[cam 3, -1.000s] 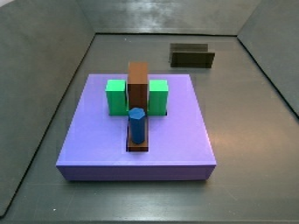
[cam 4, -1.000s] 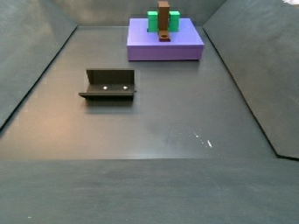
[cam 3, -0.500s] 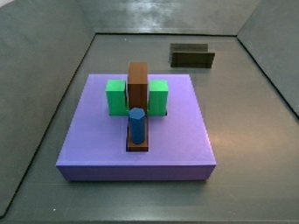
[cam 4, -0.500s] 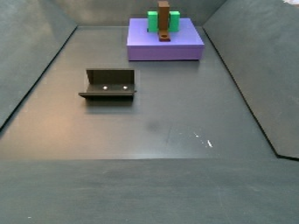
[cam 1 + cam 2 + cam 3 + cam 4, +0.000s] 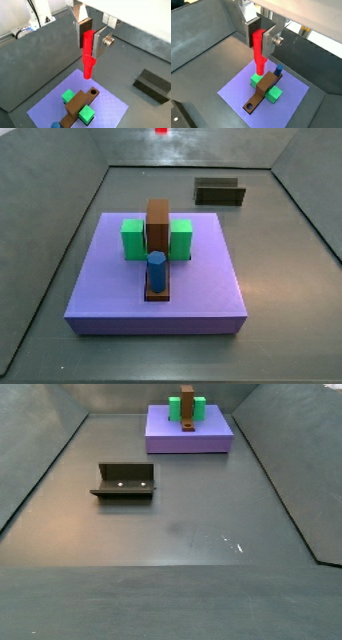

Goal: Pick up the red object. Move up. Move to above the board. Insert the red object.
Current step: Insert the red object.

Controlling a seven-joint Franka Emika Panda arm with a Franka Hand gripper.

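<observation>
Gripper (image 5: 93,31) hangs high above the board (image 5: 110,106), its silver fingers (image 5: 271,36) clenched on the red object (image 5: 87,54), which points down toward the slab in both wrist views. Only the wrist views show this grasp; in a side view just a red speck (image 5: 162,131) shows at the 12 o'clock edge. Side views show the brown block (image 5: 158,238), green blocks (image 5: 132,238), blue peg (image 5: 156,270) and, well apart from the board, the fixture (image 5: 124,480). No writing is legible.
</observation>
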